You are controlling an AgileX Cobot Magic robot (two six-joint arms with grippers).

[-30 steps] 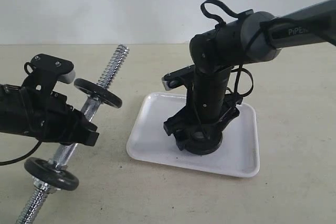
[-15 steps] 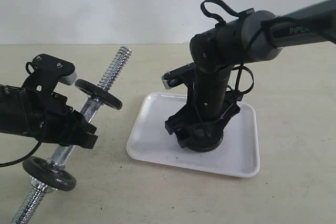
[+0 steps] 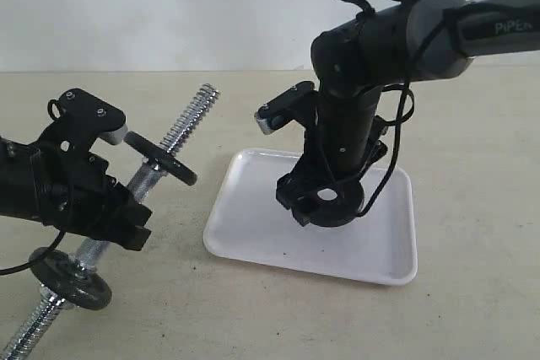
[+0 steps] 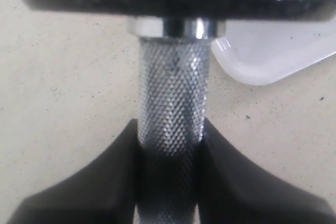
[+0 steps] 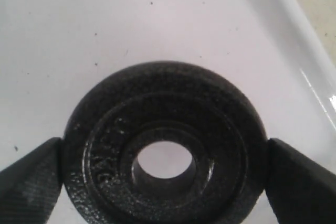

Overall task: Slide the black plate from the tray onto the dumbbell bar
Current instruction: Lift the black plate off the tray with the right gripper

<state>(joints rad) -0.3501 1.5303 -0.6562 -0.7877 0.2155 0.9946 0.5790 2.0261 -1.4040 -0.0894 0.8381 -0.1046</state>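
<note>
Over the glossy white tray (image 3: 253,229), the black plate (image 5: 105,145), a pebbled, ringed disc, is clamped at its rim by the right tool (image 5: 165,178). The knurled chrome dumbbell bar (image 4: 170,93), tilted and bearing an upper disc (image 3: 160,160) and a lower disc (image 3: 69,277), is gripped by the left tool (image 4: 170,142). A beige speckled surface (image 3: 472,141) and a white wall (image 3: 169,6) are seen.

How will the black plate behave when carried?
The black plate looks like cast metal, probably rigid and heavy for its size. The right gripper pinches only its rim, so it might pivot. Its grainy surface likely resists slipping.
</note>
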